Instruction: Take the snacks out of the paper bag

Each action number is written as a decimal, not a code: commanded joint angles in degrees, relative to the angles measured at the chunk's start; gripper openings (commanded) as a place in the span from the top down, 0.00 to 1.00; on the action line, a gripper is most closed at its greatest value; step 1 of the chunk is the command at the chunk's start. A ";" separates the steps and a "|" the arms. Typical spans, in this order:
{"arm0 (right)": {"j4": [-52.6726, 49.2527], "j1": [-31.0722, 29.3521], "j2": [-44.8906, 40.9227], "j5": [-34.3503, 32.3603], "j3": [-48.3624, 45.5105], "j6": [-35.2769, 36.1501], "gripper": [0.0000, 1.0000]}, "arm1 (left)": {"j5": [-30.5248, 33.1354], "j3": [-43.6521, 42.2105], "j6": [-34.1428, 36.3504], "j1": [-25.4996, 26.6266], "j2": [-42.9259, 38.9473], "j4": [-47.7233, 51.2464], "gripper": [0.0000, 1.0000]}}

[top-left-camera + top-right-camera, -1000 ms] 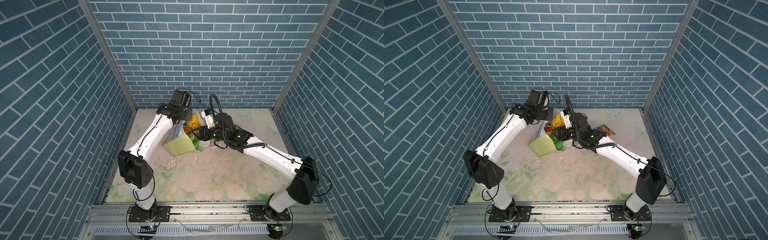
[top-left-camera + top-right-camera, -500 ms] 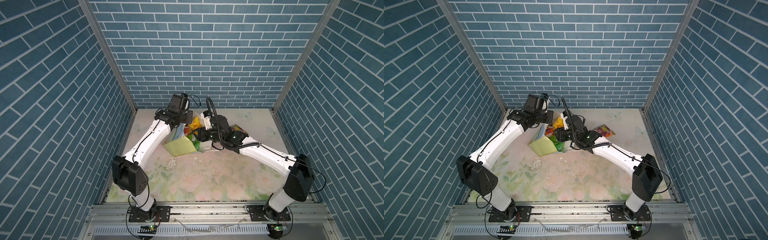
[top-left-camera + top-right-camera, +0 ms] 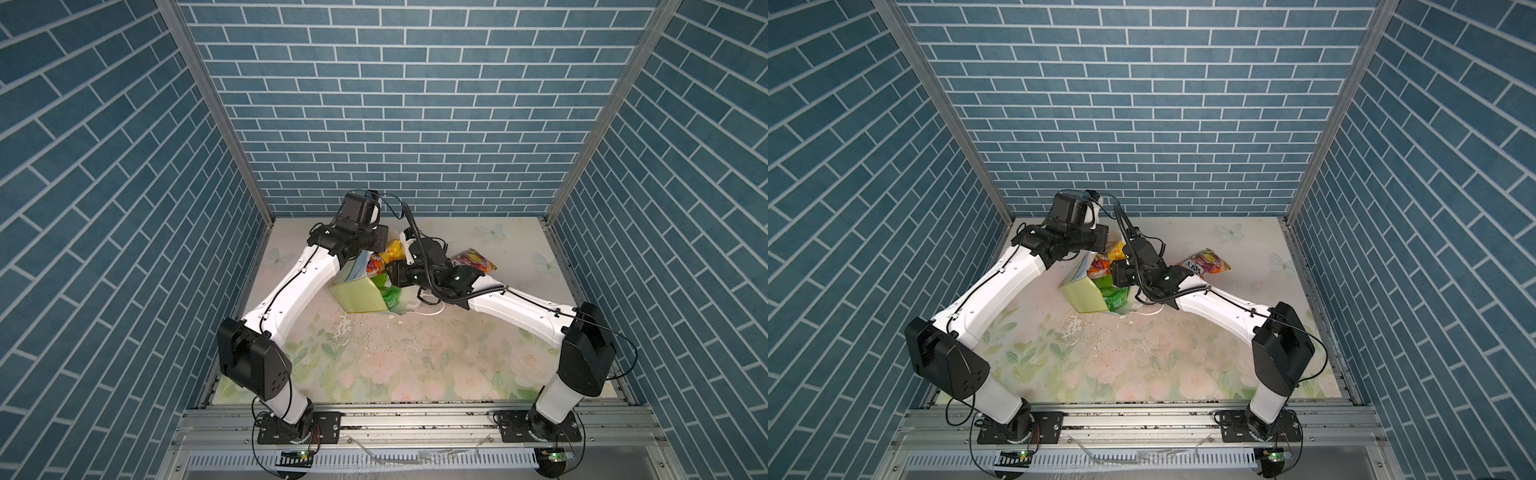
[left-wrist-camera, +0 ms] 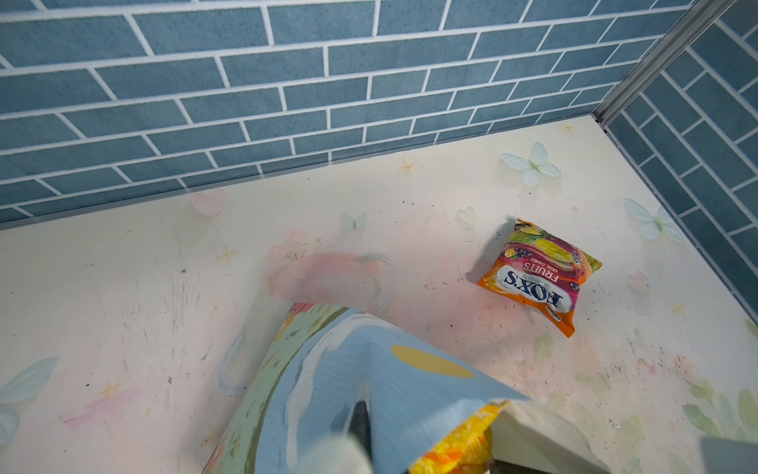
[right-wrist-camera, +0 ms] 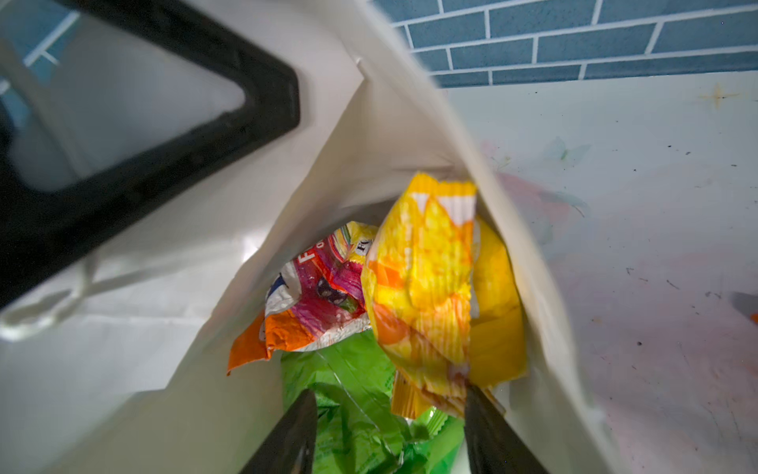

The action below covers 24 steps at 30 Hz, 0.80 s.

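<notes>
Notably, left gripper (image 4: 361,418) clamped tall painted paper bag (image 3: 359,293); right gripper (image 5: 393,431), from three o'clock, gaped against crinkly yellow-orange plastic packet (image 5: 426,287). Closing might catch the bag's wall instead.

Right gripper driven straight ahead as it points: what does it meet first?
Probably the green packet between the open fingers of the right gripper inside the paper bag; the yellow packet sits by one fingertip, depth unclear.

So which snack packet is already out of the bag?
The orange FOX'S Fruits packet on the table beside the paper bag; the yellow packet, green packet and second FOX'S packet are inside it.
</notes>
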<state>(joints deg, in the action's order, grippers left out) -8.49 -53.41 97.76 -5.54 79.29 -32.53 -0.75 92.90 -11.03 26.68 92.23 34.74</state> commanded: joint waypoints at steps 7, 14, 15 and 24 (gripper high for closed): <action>1.07 -2.21 1.40 -9.30 2.54 3.36 0.41 | 0.80 -4.87 0.88 0.49 -6.48 -8.81 1.00; 1.95 -3.39 -0.43 -15.58 0.21 4.67 0.33 | 0.58 -8.26 0.70 0.49 -9.56 -10.24 1.00; 2.83 -3.37 -0.46 -16.04 -0.32 4.67 0.33 | 0.49 -9.12 0.61 0.53 -10.37 -10.74 1.00; 9.10 -3.39 1.53 -15.74 -0.58 6.83 0.32 | -0.11 -11.05 0.02 0.49 -12.34 -12.15 1.00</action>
<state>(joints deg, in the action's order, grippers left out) -2.57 -56.64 99.39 -19.64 78.67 -27.99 -0.25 81.23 -10.76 26.89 81.87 27.86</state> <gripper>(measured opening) 0.676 0.049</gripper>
